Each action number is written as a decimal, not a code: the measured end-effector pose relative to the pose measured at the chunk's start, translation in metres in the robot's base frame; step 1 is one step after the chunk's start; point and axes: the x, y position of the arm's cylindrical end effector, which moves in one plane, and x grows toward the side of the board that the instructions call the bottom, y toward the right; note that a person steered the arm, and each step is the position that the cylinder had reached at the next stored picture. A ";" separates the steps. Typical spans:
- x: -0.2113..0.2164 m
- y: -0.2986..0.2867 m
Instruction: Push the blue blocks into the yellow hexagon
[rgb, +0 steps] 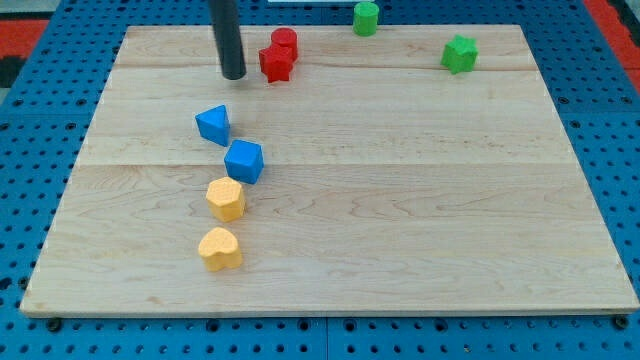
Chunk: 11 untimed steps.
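Nearest: yellow heart block (220, 249), yellow hexagon (226, 199) on pale wood surface (420, 210); blue pegboard (30, 130) around. My tip (234, 75) left of centre, beside red blocks (277, 57); no gripper fitted.

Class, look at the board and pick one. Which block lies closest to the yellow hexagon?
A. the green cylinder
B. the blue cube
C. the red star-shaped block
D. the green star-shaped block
B: the blue cube sits right at the upper right edge of the yellow hexagon, touching or nearly so, while the red and green blocks lie far off near the view's top.
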 end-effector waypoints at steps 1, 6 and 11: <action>0.000 -0.011; 0.115 0.004; 0.164 0.057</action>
